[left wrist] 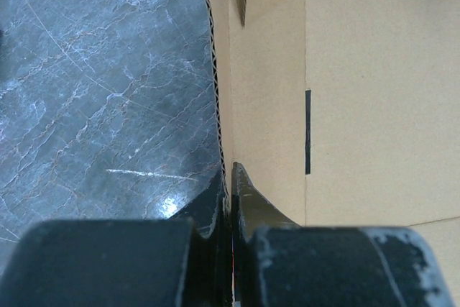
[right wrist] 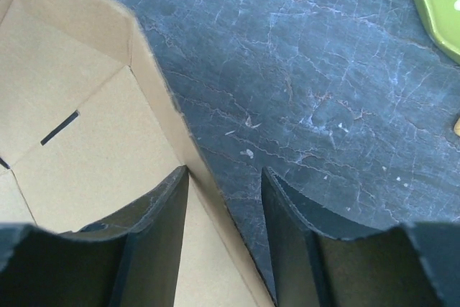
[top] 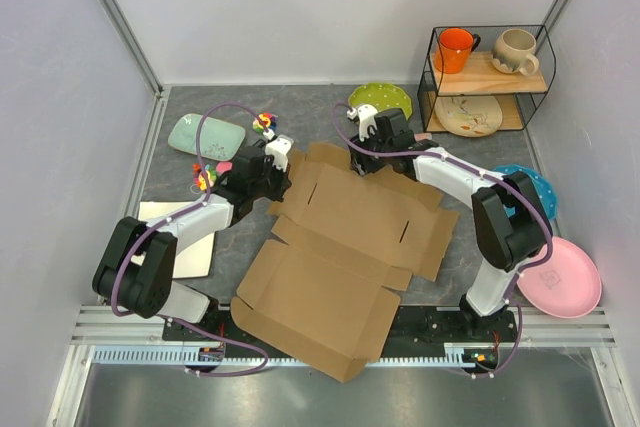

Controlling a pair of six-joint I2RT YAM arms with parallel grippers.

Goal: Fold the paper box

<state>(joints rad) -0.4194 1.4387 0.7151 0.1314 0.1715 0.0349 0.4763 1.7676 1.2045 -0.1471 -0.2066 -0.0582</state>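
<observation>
— Brown corrugated cardboard, was it? Where did the box lie?
— Spread mostly flat in the middle of the dark, marble-veined worktop. It was a die-cut sheet with slots and flaps, its near corner reaching past the front edge.
— And the arms?
— Both stretched forward to its far end. The left pincer was clamped tight on a side flap's fluted edge. The right pincer stood parted, straddling an upright flap, one finger inside and one outside.
</observation>
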